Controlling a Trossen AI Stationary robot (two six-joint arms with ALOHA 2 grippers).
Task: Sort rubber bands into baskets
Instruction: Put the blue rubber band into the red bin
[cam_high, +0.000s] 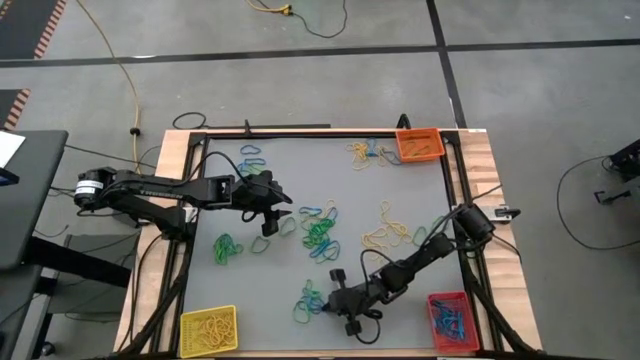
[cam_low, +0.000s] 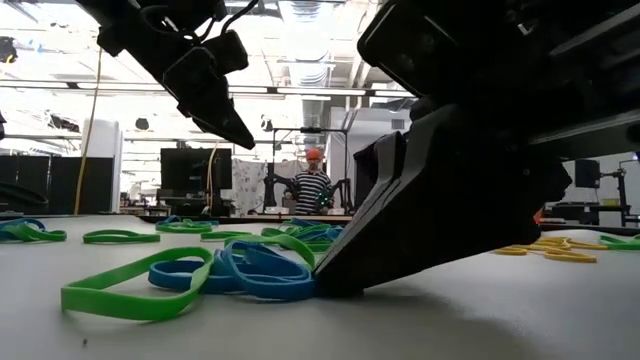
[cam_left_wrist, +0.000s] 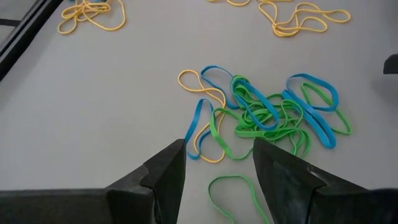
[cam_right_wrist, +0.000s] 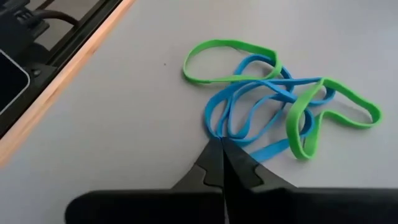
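The right gripper (cam_right_wrist: 222, 144) is down on the table, its fingers pinched tight on a blue rubber band (cam_right_wrist: 249, 112). Green bands (cam_right_wrist: 231, 61) lie tangled just past the tips. The left gripper (cam_left_wrist: 217, 165) hangs above a green and blue pile (cam_left_wrist: 273, 112), fingers spread apart.

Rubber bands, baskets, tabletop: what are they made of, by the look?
Rubber bands: matte, flexible rubber by the look; they lie in limp, twisted loops. Baskets, e.g. the yellow basket: probably moulded plastic, going by the bright uniform colour; too small to confirm. Tabletop: smooth matte grey sheet with a wooden border; material unclear.
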